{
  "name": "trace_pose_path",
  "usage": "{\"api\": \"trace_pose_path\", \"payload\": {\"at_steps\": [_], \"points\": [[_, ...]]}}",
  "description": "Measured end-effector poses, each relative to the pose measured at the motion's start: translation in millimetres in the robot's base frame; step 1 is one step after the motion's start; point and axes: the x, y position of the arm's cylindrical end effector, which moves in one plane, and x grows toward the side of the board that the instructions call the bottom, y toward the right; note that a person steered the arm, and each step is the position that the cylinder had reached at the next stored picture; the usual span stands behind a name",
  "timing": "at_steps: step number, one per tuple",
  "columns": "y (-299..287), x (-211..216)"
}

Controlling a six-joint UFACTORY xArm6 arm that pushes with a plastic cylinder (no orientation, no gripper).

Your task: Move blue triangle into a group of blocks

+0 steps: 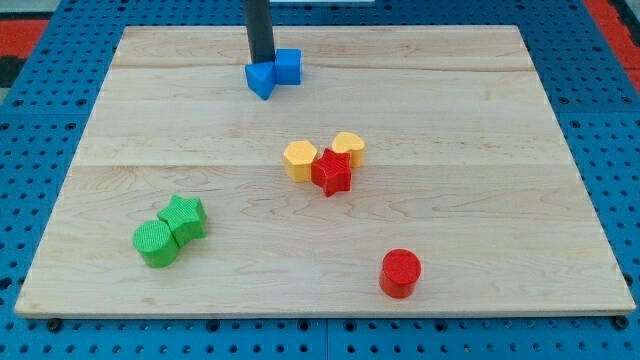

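A blue triangle lies near the view's top, left of centre, touching a blue cube on its right. My tip stands just behind the blue triangle, at its top edge, touching or nearly touching it. Near the middle sits a group: a yellow hexagon, a red star and a yellow heart-like block, all touching.
A green star and a green cylinder sit together at the lower left. A red cylinder stands alone at the lower right. The wooden board lies on a blue pegboard.
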Motion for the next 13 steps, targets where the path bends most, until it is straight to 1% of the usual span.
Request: {"api": "trace_pose_path", "payload": {"at_steps": [1, 2, 3, 5, 6, 7, 8, 10, 11, 13], "points": [[-1, 8], [-12, 8], [-39, 10], [16, 49], [22, 56], [21, 39], [28, 37], [65, 56], [69, 57], [69, 77]]}}
